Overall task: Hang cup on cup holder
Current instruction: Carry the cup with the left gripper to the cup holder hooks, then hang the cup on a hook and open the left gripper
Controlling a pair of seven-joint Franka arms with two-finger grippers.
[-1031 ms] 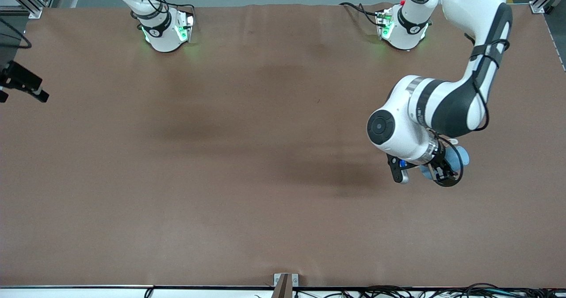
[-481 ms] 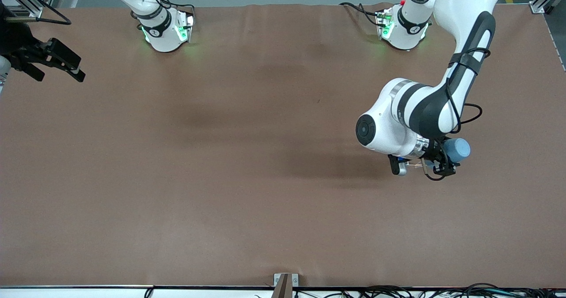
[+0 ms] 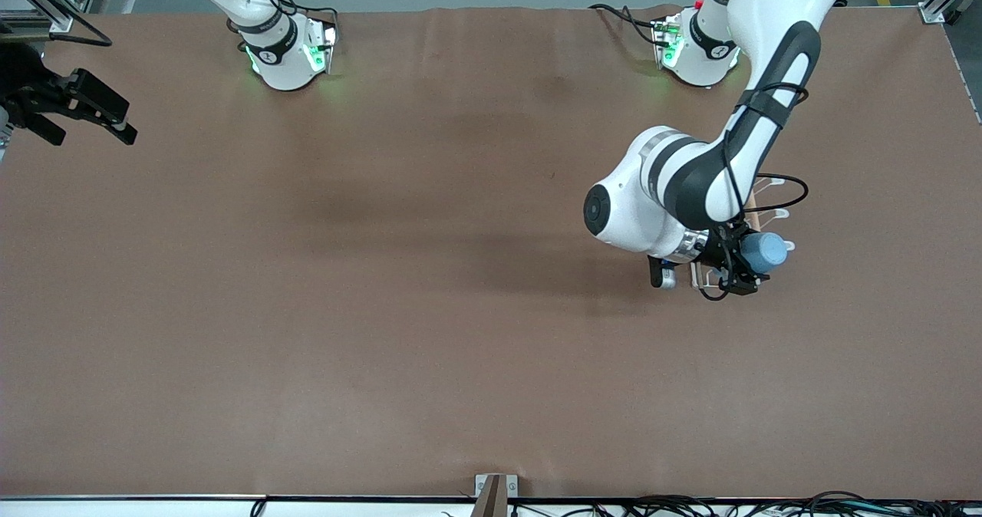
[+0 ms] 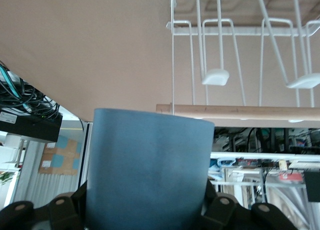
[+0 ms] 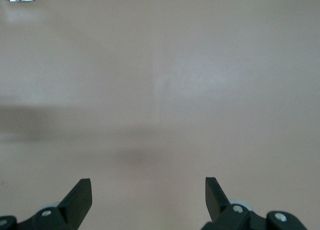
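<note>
The left tool is hanging in the air over the left arm's end of the desk, clamped on the cup. The cup is lying sideways in that grip, its closed bottom pointing toward the left arm's end of the desk. In the left wrist view the light-blue cup is filling the lower middle, with the dark fingers of the tool pressing against both of its sides.

The cup holder is standing on the desk right under the left arm, which is covering most of it in the front view; only a few white wire loops and a bit of the wooden rod are peeking out beside the forearm. The cup is sitting just beside those loops, and whether it is touching them cannot be told. In the left wrist view the holder is showing its white prongs with flat looped tips, and its light wooden rod is running across just past the cup's end.

The right tool is waiting over the right arm's end of the desk, well apart from the cup. In the right wrist view its fingers are standing wide apart over bare desk, gripping nothing.
</note>
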